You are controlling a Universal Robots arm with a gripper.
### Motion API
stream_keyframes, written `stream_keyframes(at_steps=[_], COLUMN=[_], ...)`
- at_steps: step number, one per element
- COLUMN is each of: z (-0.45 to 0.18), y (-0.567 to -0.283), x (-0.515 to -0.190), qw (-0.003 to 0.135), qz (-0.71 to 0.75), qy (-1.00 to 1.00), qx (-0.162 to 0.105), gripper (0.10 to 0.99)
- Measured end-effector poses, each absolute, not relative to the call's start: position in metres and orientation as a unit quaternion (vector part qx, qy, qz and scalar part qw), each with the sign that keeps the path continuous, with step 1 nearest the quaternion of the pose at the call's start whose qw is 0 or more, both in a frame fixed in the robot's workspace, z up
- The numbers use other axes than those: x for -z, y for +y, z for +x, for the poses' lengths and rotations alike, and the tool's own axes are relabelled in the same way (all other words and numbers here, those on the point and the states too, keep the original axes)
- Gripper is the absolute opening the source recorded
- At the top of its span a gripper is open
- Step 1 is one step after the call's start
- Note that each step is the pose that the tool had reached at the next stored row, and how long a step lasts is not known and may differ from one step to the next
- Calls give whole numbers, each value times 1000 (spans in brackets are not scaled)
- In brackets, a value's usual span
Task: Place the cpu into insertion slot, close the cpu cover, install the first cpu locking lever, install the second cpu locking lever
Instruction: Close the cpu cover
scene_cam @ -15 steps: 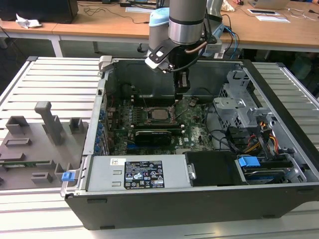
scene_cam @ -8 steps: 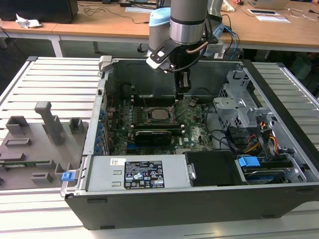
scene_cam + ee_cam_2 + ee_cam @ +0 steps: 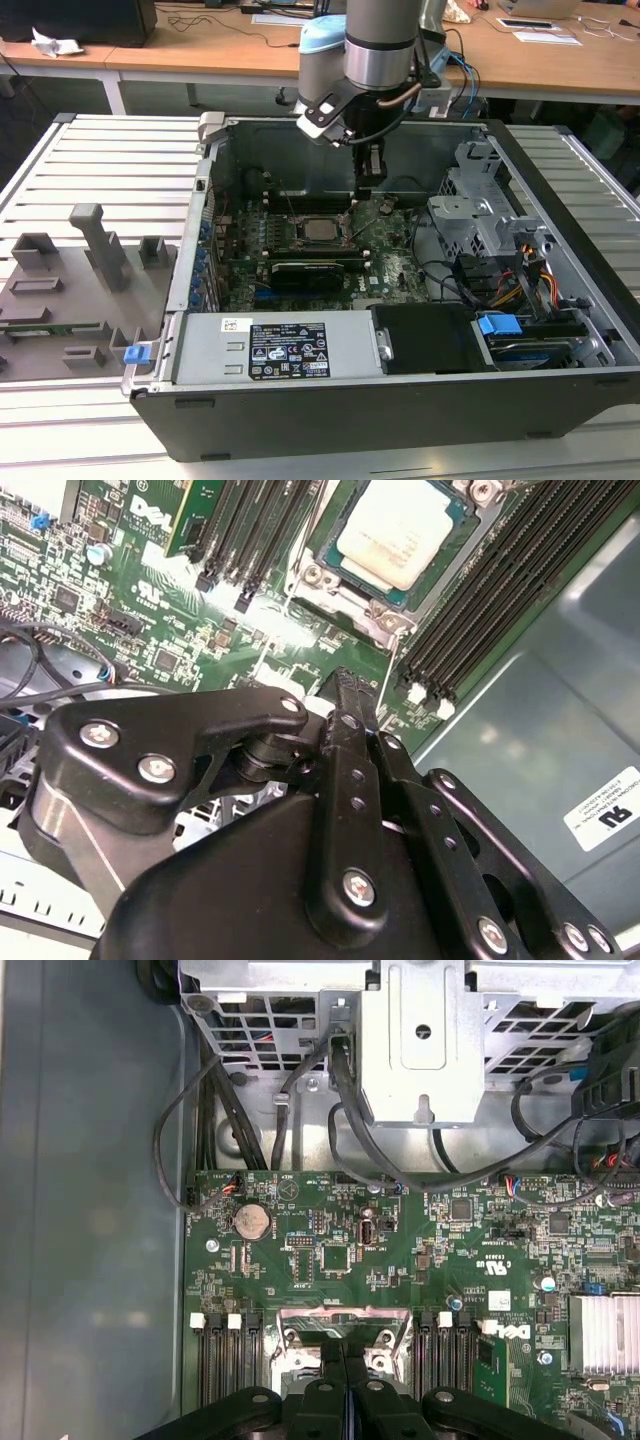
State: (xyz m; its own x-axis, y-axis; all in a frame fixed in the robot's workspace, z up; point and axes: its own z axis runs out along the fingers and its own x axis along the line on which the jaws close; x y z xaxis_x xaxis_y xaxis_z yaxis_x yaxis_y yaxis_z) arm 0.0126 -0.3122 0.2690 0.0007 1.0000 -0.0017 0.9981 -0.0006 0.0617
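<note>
The cpu (image 3: 320,228) (image 3: 405,530) lies silver face up in the insertion slot (image 3: 325,555) on the green motherboard inside the open computer case. The cpu cover (image 3: 375,608) lies flat around it as a metal frame. A thin silver locking lever (image 3: 388,670) stands up from the socket's corner, right beside my fingertips. My gripper (image 3: 367,190) (image 3: 345,680) (image 3: 345,1360) hangs just above the board at the socket's edge, on the exterior view's right of the cpu. Its black fingers are shut together with nothing visible between them.
Black memory slots (image 3: 500,610) flank the socket. A long black expansion card (image 3: 305,270) lies in front of it, a metal drive cage (image 3: 480,215) with cables stands on the exterior view's right, and the power supply (image 3: 275,350) is at the front. A grey fixture plate (image 3: 70,290) lies outside the case.
</note>
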Motion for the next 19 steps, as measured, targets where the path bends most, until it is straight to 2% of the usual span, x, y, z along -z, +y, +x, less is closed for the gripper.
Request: stream_keyframes(at_steps=[19], z=[24], y=[-312], x=[-269], qw=[22], qz=[707], qy=[707], qx=[-21], gripper=[106])
